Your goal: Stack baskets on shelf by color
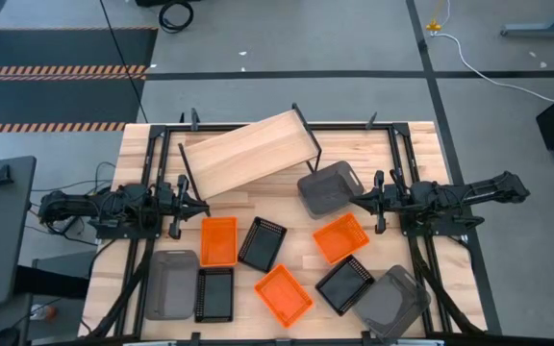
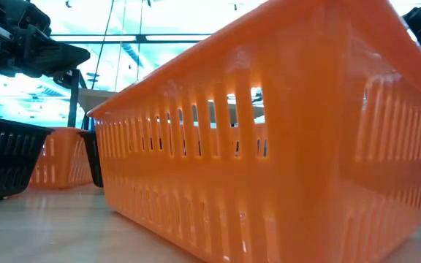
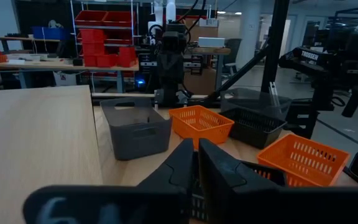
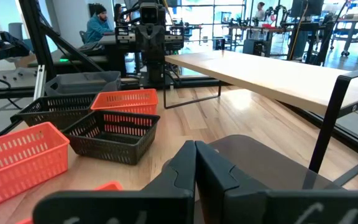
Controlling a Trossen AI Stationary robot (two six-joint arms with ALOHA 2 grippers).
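The shelf [image 1: 248,152], a light wood board on black legs, stands askew on the table's far middle. Three orange baskets [image 1: 218,240] [image 1: 340,237] [image 1: 284,294], three black mesh baskets [image 1: 263,243] [image 1: 214,293] [image 1: 345,284] and three grey baskets [image 1: 330,187] [image 1: 171,284] [image 1: 392,301] rest on their bottoms on the table, scattered. My left gripper [image 3: 197,149] hovers level at the table's left, shut, beside the shelf's near left corner. My right gripper [image 4: 196,149] hovers level at the right, shut, just above the far grey basket's rim [image 4: 272,168].
One orange basket [image 2: 269,146] fills most of the low view. Black frame bars [image 1: 407,163] run along the table's sides. A person [image 4: 98,28] sits at a bench in the room beyond the table. Bare tabletop [image 1: 258,202] lies between shelf and baskets.
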